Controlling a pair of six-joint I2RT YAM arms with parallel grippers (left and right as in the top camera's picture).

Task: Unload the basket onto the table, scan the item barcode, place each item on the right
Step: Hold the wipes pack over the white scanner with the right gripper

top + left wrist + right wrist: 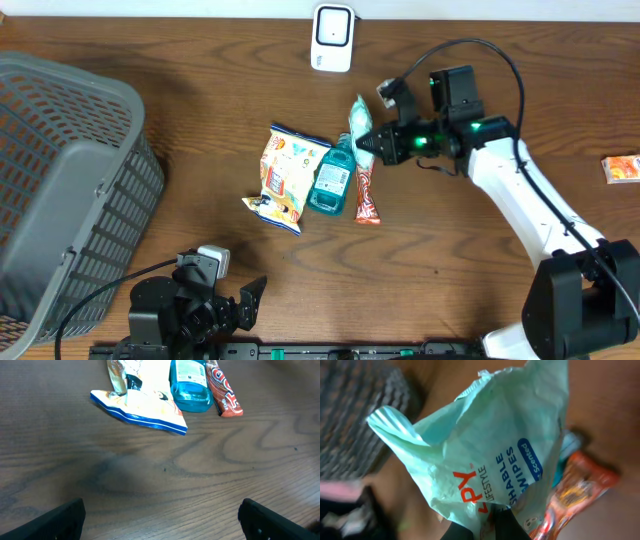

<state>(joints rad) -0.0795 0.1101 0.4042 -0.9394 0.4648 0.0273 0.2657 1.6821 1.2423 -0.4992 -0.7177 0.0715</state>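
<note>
The right claw (368, 143) is clamped on the crumpled green wipes packet (485, 450), near the worktop's (440, 260) far middle; its lettering is partly cropped. The left claw (162, 527) gapes wide and empty, its fingertips in view.

Dark brown wood-grain desk (200, 80) fills nearly the whole overhead view, its grain running left to right. A narrow pale strip (150, 8), wall or edging (which one cannot be told), borders the far edge. In the left wrist view, the desk surface shows a soft, diffuse sheen and faint blurred shadows under even light. In the right wrist view it is only an out-of-focus brown area.
</note>
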